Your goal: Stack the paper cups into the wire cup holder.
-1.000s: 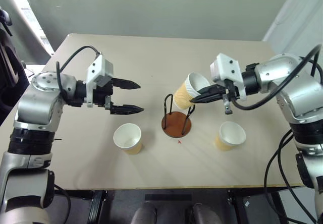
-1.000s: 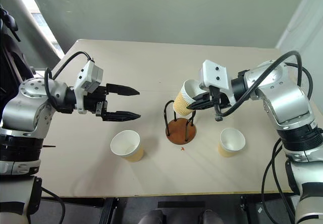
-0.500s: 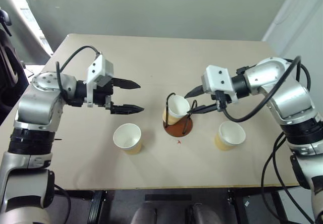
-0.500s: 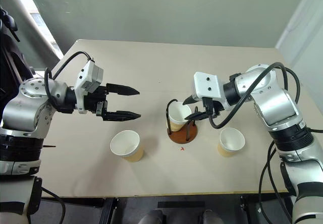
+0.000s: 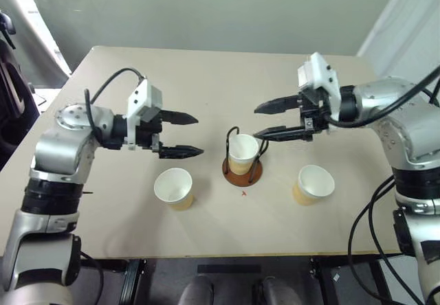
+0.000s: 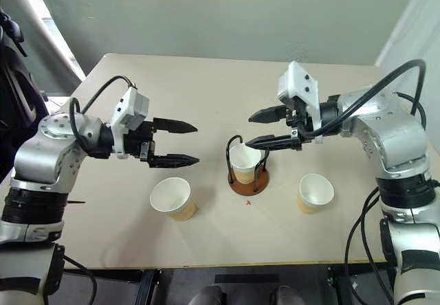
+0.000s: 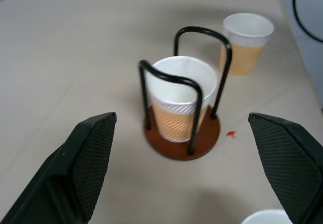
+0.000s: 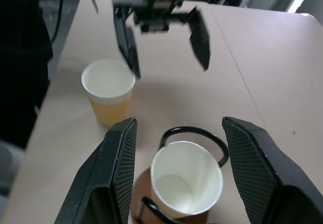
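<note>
One paper cup (image 5: 243, 152) seated upright in wire cup holder (image 5: 241, 170); two on counter (image 5: 206, 85). Right gripper (image 5: 265, 121) spread, empty; left gripper (image 5: 190, 135) spread. Approach left cup (image 5: 173, 187) level, pinch rim gently, avoid crushing.

Pale beige table (image 5: 206, 85), plain top, far corners rounded. Near its middle, wire cup holder (image 5: 242, 170): reddish-brown disc base flat on the surface, two black wire loops upright, one paper cup (image 5: 243, 152) standing between them, mouth up. Left of the holder and a little nearer, second paper cup (image 5: 174, 188) upright on the table. Right of the holder, third paper cup (image 5: 313, 184), also upright. Just near of the base, small red mark (image 5: 243, 193) on the surface.
</note>
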Available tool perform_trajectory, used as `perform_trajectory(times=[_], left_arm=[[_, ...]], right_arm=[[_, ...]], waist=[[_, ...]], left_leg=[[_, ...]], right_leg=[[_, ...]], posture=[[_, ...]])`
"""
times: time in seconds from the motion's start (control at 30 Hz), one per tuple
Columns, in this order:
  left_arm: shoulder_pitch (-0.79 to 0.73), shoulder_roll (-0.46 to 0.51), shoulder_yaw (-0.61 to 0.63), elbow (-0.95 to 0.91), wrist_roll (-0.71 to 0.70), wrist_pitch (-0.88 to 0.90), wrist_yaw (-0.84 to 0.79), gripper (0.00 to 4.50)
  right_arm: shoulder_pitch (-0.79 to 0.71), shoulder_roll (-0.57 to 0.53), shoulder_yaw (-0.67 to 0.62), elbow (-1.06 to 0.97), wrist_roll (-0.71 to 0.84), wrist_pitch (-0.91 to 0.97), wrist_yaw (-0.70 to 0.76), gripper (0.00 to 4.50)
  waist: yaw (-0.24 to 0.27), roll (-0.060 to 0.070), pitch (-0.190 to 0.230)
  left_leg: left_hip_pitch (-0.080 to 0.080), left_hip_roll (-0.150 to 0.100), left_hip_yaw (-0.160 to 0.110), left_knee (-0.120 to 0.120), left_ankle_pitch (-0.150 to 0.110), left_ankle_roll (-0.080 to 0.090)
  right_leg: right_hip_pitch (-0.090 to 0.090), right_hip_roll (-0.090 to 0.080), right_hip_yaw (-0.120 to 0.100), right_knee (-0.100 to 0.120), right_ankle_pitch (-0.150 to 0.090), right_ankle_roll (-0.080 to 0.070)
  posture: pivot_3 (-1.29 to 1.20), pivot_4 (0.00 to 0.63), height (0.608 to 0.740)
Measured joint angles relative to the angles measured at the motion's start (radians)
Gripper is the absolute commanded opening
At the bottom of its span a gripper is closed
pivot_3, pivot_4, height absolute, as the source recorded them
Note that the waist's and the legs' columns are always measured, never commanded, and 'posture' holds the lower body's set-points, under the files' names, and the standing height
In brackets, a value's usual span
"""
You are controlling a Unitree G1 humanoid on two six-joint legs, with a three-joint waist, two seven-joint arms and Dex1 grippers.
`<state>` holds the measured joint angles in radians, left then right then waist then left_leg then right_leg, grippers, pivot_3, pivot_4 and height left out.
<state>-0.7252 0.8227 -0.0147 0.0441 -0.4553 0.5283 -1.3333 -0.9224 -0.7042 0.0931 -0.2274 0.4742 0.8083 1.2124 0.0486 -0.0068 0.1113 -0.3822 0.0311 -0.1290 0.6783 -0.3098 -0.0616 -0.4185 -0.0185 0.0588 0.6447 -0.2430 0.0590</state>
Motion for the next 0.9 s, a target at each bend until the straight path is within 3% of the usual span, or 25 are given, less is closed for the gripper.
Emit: perform_trajectory(times=[0.2, 0.43, 0.67, 0.9], left_arm=[[0.017, -0.064, -0.020, -0.061, -0.043, 0.039, 0.011, 4.50], [0.011, -0.070, -0.046, -0.064, -0.044, 0.037, -0.002, 4.50], [0.003, -0.072, -0.060, -0.042, -0.035, 0.023, -0.021, 4.50], [0.001, -0.078, -0.068, -0.021, -0.022, 0.005, -0.033, 4.50]], right_arm=[[0.188, -0.089, -0.074, -0.136, 0.086, 0.093, -0.051, 2.65], [0.296, -0.218, -0.116, -0.231, 0.129, 0.104, -0.057, 2.65], [0.479, -0.380, -0.116, -0.281, 0.087, 0.014, -0.021, 2.65], [0.597, -0.451, -0.101, -0.289, -0.005, -0.125, 0.006, 2.65]], waist=[[0.010, 0.000, 0.000], [0.005, 0.000, 0.000], [0.009, 0.000, 0.000], [0.008, 0.000, 0.000]], left_leg=[[0.000, 0.000, 0.000, 0.002, 0.000, 0.000], [0.002, 0.000, 0.001, 0.003, 0.000, 0.000], [0.002, 0.000, 0.001, 0.003, 0.000, 0.000], [0.002, 0.000, 0.001, 0.003, 0.000, 0.001]], right_leg=[[0.002, 0.000, 0.000, 0.000, 0.000, 0.000], [0.002, 0.000, 0.001, 0.001, 0.000, 0.000], [0.003, 0.000, 0.001, 0.001, 0.000, 0.001], [0.003, 0.000, 0.001, 0.001, 0.000, 0.001]], posture=[[0.00, 0.150, 0.740], [0.00, 0.150, 0.740], [0.00, 0.150, 0.740], [0.00, 0.150, 0.740]])
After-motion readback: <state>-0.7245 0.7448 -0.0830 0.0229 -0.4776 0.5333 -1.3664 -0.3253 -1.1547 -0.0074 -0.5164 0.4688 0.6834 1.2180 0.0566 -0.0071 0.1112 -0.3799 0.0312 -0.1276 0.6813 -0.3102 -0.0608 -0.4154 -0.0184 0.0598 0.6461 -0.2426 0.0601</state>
